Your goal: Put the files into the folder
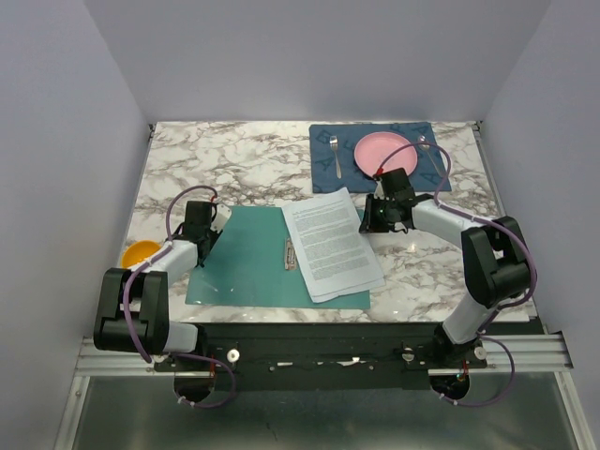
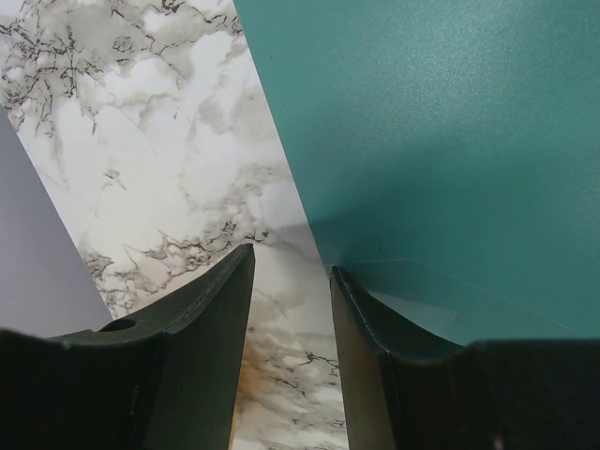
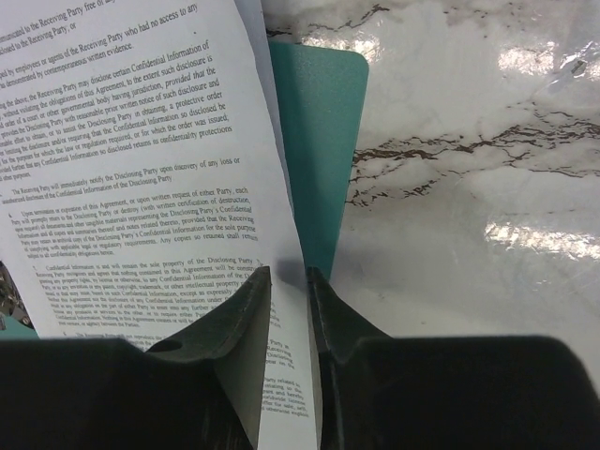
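While files lie on folder — right gripper pinching their edge, left gripper apart.

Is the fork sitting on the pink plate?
No, in the top view the fork lies on the blue placemat, to the left of the pink plate.

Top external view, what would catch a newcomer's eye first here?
The open teal folder lies flat at the near middle of the marble table, with the white files lying askew across its right half. The right hand sits at the papers' far right edge, and a pink plate rests on the blue placemat behind.
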Action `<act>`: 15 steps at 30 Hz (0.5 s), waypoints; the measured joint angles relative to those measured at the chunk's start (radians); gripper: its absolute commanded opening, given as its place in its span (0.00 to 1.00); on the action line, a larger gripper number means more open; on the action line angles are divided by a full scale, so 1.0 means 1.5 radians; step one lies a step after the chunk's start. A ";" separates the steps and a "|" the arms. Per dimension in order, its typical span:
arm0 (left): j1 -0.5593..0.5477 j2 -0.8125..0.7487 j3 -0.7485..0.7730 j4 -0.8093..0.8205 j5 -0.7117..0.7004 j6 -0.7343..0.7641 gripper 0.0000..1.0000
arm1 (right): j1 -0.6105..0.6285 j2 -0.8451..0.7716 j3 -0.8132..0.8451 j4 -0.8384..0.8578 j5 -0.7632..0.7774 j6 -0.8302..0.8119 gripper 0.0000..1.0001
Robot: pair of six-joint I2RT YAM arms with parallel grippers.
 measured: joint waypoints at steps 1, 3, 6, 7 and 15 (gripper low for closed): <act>0.000 0.000 0.000 0.000 0.000 0.000 0.52 | 0.000 0.000 0.000 0.000 0.000 0.000 0.24; 0.000 -0.002 0.000 -0.003 0.003 -0.004 0.52 | 0.000 0.000 -0.001 0.002 -0.004 0.002 0.16; 0.000 -0.005 0.000 -0.009 0.008 -0.008 0.52 | 0.000 0.000 -0.003 0.005 -0.012 0.006 0.01; 0.000 -0.006 0.000 -0.011 0.009 -0.009 0.52 | 0.000 0.000 -0.003 0.006 -0.015 0.007 0.01; 0.000 -0.013 0.001 -0.026 0.020 -0.017 0.51 | 0.000 -0.023 -0.016 0.018 -0.064 0.023 0.01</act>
